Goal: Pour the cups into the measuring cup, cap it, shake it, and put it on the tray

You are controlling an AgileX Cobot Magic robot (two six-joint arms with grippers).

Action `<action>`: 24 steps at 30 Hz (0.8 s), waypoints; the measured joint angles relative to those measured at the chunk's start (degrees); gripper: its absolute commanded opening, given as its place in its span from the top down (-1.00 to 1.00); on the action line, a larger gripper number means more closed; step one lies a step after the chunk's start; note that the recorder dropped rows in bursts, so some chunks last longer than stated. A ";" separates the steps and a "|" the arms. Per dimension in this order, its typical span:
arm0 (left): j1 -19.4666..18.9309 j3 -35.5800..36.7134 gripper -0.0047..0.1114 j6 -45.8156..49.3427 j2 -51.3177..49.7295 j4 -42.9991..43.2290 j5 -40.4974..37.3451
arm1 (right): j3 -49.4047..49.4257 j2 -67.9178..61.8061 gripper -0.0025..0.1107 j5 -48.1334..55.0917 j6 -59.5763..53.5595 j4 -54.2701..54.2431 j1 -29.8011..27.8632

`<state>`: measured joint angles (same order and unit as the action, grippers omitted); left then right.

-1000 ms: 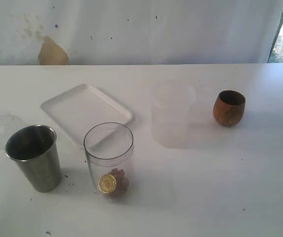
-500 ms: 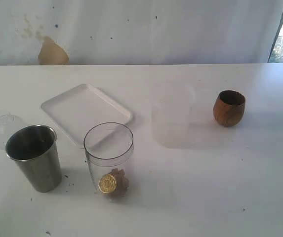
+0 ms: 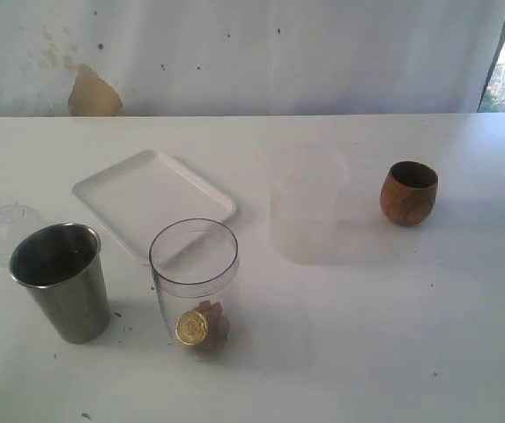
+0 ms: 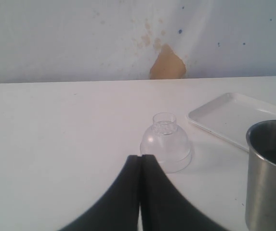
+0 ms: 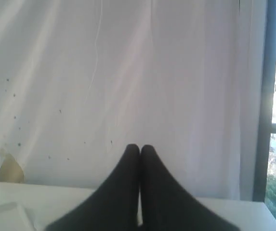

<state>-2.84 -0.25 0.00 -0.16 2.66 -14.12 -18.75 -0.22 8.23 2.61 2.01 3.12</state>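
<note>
You have bare white tabletop [image 3: 367, 352] across the near right, and a wide lane between the frosted translucent cup [image 3: 305, 207] and the round-bellied brown wooden cup [image 3: 408, 192]. The left is crowded: the shiny tapered steel tumbler [image 3: 61, 280] stands near the tall clear cylindrical tumbler [image 3: 194, 282], the flat white rectangular tray [image 3: 153, 201] lies just behind them, and the clear domed lid [image 3: 7, 229] sits beside the steel tumbler.

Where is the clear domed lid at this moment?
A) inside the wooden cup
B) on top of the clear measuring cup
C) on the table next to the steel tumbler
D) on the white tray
C: the clear domed lid sits on the table beside the steel tumbler, and the measuring cup stands uncovered.
</note>
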 measured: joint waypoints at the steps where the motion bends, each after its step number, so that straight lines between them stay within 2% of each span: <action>1: 0.00 0.00 0.92 0.00 0.00 0.00 0.00 | 1.09 0.00 0.96 -0.23 -0.92 -0.74 -0.40; 16: 0.00 0.00 0.92 0.00 0.00 0.00 0.00 | 18.23 0.00 0.96 -4.22 -5.63 -2.01 -1.32; 20: 0.00 0.00 0.92 0.00 0.00 0.00 0.00 | 18.35 0.00 0.96 -0.81 -7.83 -2.01 -1.32; 24: 0.00 0.00 0.92 0.00 0.00 0.00 0.00 | 18.35 0.00 0.96 7.76 -8.78 -2.01 -1.32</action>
<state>-2.84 -0.25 0.00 -0.16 2.66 -14.12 -0.40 -0.22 15.99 -6.17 0.00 1.80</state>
